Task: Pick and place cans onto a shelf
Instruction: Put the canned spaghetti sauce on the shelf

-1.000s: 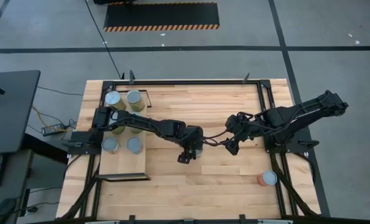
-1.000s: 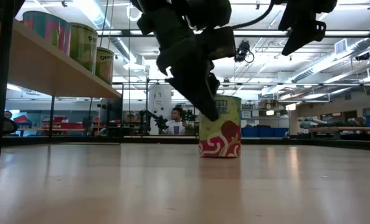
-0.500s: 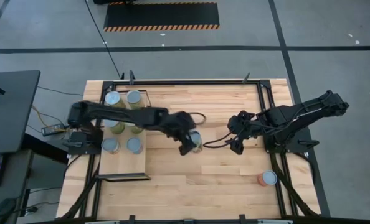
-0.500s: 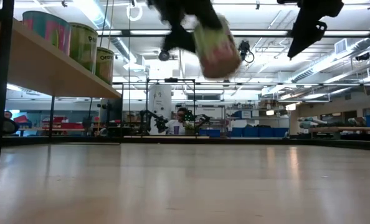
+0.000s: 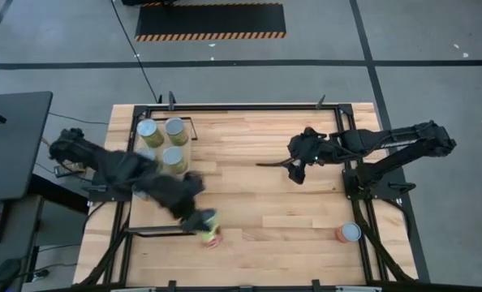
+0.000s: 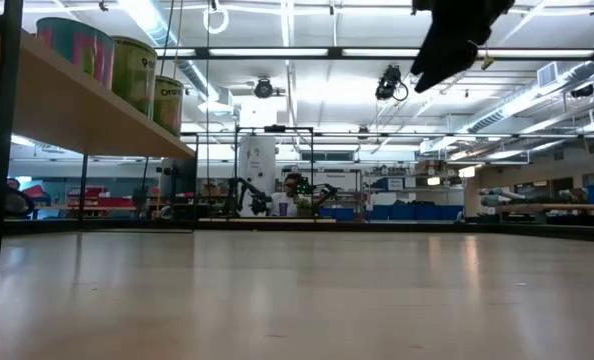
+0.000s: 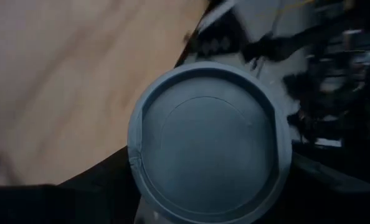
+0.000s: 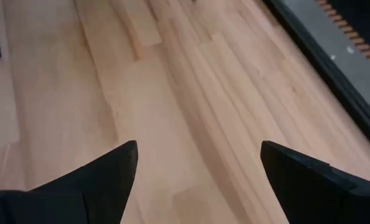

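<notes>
- The shelf (image 5: 161, 212) lies along the left part of the desk (image 5: 265, 219).
- Four cans (image 5: 174, 159) stand at the shelf's far end.
- The left hand (image 5: 206, 228) holds a can (image 5: 211, 237) just right of the shelf's near end.
- One lone can (image 5: 349, 234) stands at the near right.
- The right hand (image 5: 293, 172) hovers over the desk's far right part.
</notes>
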`<action>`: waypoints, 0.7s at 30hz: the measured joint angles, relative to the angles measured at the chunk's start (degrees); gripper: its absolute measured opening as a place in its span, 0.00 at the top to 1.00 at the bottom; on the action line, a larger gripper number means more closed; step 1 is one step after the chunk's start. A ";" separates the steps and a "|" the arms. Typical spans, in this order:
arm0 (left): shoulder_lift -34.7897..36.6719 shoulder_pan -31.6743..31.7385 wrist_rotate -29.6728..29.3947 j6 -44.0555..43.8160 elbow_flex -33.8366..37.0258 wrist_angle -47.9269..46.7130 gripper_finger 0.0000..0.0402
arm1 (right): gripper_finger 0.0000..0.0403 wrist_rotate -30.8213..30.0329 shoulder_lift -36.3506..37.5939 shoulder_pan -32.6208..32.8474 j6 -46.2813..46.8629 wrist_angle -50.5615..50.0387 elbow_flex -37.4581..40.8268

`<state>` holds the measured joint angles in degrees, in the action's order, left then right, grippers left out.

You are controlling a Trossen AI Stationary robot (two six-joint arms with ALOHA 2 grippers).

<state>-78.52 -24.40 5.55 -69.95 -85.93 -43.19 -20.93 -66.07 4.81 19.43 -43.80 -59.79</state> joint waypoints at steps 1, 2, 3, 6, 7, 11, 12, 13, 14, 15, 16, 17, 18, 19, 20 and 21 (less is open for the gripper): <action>0.79 -2.62 -1.23 -3.53 0.04 -2.04 0.29 | 0.14 0.00 -0.14 -0.57 -0.72 1.04 0.00; 1.40 -5.19 -2.85 -7.33 0.07 -3.74 0.29 | 0.14 0.00 -0.25 -1.16 -1.48 1.94 0.00; 2.01 -7.49 -4.32 -11.03 0.01 -5.09 0.29 | 0.14 0.13 -0.38 -1.75 -2.00 2.36 0.00; 3.36 -14.63 -7.10 -22.94 0.07 -14.30 0.29 | 0.14 0.99 -1.11 -3.30 -2.63 4.20 -0.04; 3.74 -16.82 -7.62 -26.87 0.07 -17.00 0.29 | 0.14 1.33 -1.41 -3.71 -2.58 4.19 -0.02; 5.81 -25.18 -10.89 -39.51 0.07 -27.67 0.29 | 0.14 2.27 -2.80 -4.84 -1.14 5.27 -0.02; 6.40 -26.98 -12.66 -41.66 0.07 -29.91 0.29 | 0.14 2.64 -3.22 -4.99 -0.57 5.53 -0.02; 6.96 -28.63 -14.81 -43.52 0.07 -32.55 0.29 | 0.14 2.86 -3.65 -5.09 0.16 5.69 -0.02; 7.44 -30.07 -16.96 -45.28 0.07 -35.75 0.29 | 0.14 3.00 -4.17 -5.18 0.87 5.65 -0.02; 7.85 -31.33 -19.15 -46.99 0.07 -38.78 0.29 | 0.14 3.07 -4.59 -5.26 1.77 5.64 -0.02; 8.11 -32.49 -21.21 -48.53 0.07 -41.94 0.29 | 0.14 3.12 -5.09 -5.27 2.81 5.64 -0.02; 8.22 -33.41 -23.08 -49.64 0.07 -44.93 0.29 | 0.14 3.15 -5.48 -5.27 3.80 5.64 -0.02; 8.22 -34.10 -24.40 -50.11 0.07 -46.98 0.29 | 0.14 3.36 -5.90 -5.28 4.84 5.58 -0.02; 8.22 -34.44 -25.40 -50.11 0.10 -47.04 0.29 | 0.14 3.79 -6.32 -5.28 5.84 5.61 -0.02; 8.20 -34.48 -27.13 -48.88 0.32 -46.48 0.29 | 0.14 4.51 -6.72 -5.29 6.69 5.65 -0.02; 8.07 -34.36 -29.26 -47.02 0.49 -46.15 0.29 | 0.14 5.00 -7.10 -5.28 7.70 5.63 -0.02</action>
<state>-70.46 -58.76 -23.72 -116.96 -85.44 -89.34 -15.93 -73.17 -0.47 27.13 -38.17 -59.81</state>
